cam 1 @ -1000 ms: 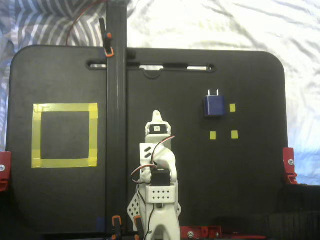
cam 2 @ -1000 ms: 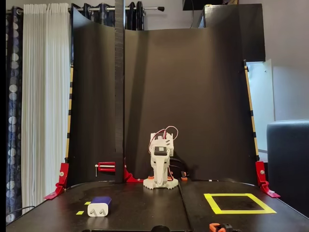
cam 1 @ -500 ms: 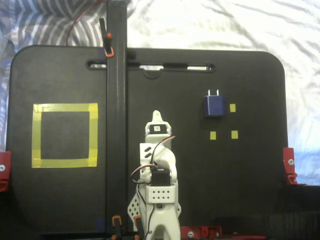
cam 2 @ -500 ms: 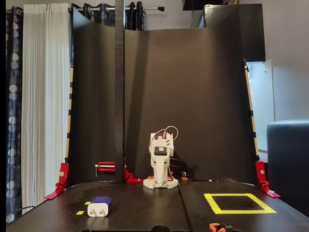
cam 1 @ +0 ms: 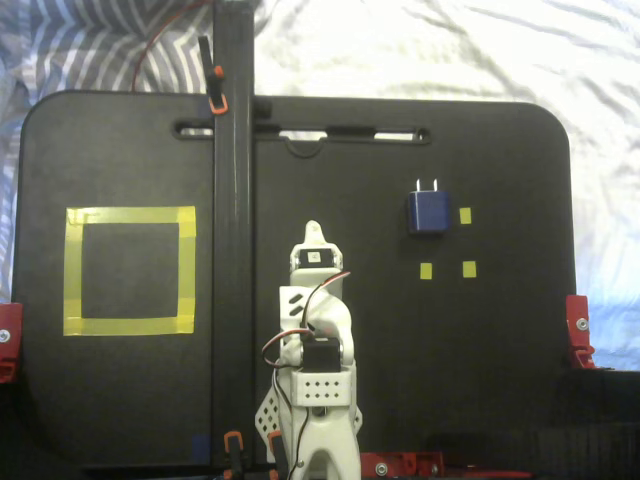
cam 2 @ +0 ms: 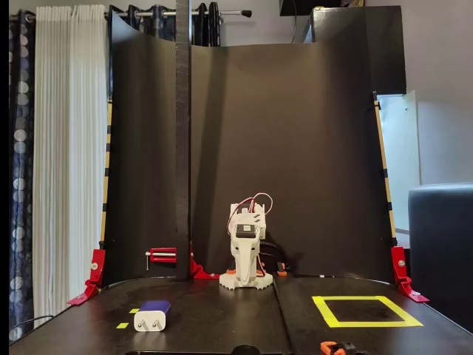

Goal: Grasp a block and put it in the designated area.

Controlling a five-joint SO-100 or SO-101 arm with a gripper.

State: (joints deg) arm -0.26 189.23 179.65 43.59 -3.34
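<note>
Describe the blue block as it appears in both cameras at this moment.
The block is small, dark blue and rounded, with two short silver prongs at one end and a white end face in the low fixed view. It lies flat on the black board, untouched, beside small yellow tape squares, far from the yellow outline.

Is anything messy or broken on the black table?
Nothing looks broken or spilled. The block lies flat beside the small yellow squares, far from the big yellow tape square, which has nothing inside. The arm sits folded between them.
</note>
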